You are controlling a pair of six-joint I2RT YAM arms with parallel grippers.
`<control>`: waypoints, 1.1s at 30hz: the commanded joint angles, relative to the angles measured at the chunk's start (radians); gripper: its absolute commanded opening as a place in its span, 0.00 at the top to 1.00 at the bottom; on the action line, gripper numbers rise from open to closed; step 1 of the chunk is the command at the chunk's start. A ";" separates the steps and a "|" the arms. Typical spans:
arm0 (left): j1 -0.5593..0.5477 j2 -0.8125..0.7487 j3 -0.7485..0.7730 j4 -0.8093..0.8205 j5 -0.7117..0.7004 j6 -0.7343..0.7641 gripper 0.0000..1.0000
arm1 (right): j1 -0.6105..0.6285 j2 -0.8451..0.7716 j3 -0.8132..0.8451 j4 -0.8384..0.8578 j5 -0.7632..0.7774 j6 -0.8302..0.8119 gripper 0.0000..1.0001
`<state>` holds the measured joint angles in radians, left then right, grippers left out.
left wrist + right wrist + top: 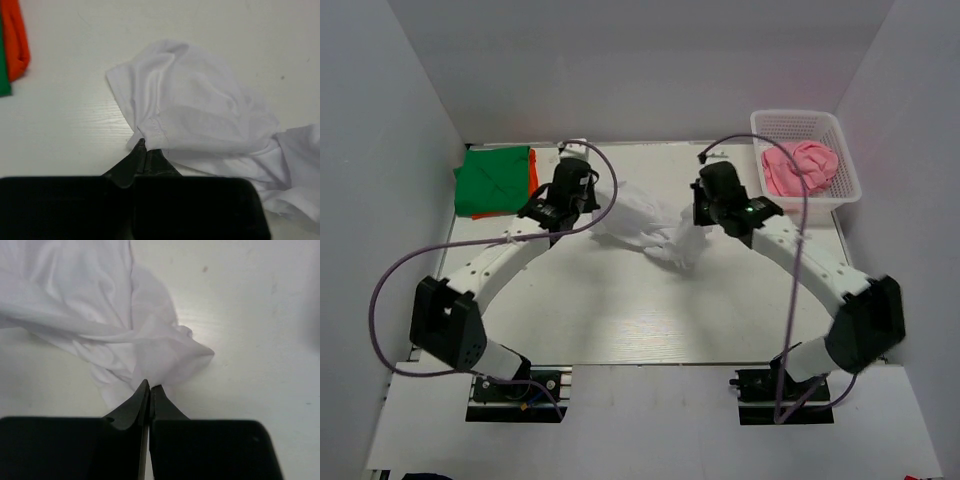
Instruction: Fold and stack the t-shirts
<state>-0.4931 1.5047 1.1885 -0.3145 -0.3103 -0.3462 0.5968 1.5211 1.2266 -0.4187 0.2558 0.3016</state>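
The white t-shirt [645, 228] lies bunched in the middle of the table between my two arms. My left gripper [146, 145] is shut on a hemmed edge of the white t-shirt [200, 110]. My right gripper [150, 385] is shut on another bunched edge of the white t-shirt [90, 315]. A folded green t-shirt [492, 181] lies on an orange t-shirt [532, 170] at the back left; both also show in the left wrist view, orange [16, 40] and green [4, 65]. A pink t-shirt [800, 166] lies in the basket.
A white mesh basket [847, 160] stands at the back right corner. White walls close in the left, right and back sides. Purple cables loop from both arms over the table.
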 commanded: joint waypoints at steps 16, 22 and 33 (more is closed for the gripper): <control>0.014 -0.623 0.431 -0.175 -0.179 0.113 1.00 | 0.000 -0.697 0.316 0.104 0.299 -0.363 1.00; 0.014 -0.597 0.565 -0.244 -0.179 0.134 1.00 | 0.001 -0.740 0.389 0.136 0.302 -0.466 1.00; 0.014 -0.260 0.389 -0.224 -0.464 0.061 1.00 | -0.061 -0.403 0.088 0.477 0.585 -0.555 1.00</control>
<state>-0.4854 1.1088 1.6501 -0.5079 -0.6373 -0.2577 0.5716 1.0161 1.3991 -0.0666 0.7368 -0.2157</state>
